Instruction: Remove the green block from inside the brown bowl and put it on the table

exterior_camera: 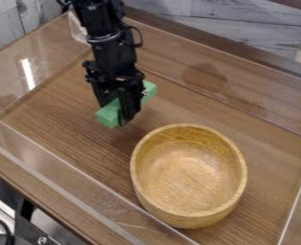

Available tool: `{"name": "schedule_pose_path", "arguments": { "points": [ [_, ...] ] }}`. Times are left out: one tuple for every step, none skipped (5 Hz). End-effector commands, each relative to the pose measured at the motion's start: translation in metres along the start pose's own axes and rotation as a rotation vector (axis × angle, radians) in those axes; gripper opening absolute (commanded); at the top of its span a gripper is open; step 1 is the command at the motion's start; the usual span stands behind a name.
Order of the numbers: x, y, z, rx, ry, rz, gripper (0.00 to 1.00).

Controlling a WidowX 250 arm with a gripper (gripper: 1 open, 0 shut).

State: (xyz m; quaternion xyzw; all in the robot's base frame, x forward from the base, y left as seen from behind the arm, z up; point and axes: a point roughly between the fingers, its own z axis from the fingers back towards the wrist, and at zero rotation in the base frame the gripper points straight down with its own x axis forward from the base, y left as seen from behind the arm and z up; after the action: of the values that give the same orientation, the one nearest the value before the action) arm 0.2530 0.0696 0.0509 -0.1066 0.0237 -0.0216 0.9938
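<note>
The green block [111, 116] is pinched between the black fingers of my gripper [117, 113], which is shut on it. The block sits low over the table [63, 144], to the left of the brown bowl [189, 173] and clear of its rim; whether it touches the wood I cannot tell. Only the block's lower left end and a bit of its right side show past the fingers. The bowl is round, light wood, and has nothing inside it. My arm comes down from the top of the view.
Clear plastic walls [38, 163] run along the table's edges, close on the left and front. A grey-white wall lies behind the table at the upper right.
</note>
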Motion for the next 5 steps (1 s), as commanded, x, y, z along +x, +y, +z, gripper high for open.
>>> {"name": "schedule_pose_path", "arguments": {
  "points": [
    [0.0112, 0.0056, 0.0151, 0.018, -0.053, -0.001, 0.0],
    [0.0124, 0.007, 0.0145, 0.013, -0.05, 0.001, 0.0],
    [0.0134, 0.0083, 0.014, 0.009, -0.046, 0.003, 0.0],
    [0.0144, 0.0093, 0.0137, 0.005, -0.042, 0.006, 0.0],
    [0.0153, 0.0104, 0.0136, 0.0, -0.038, 0.009, 0.0]
  ]
}}
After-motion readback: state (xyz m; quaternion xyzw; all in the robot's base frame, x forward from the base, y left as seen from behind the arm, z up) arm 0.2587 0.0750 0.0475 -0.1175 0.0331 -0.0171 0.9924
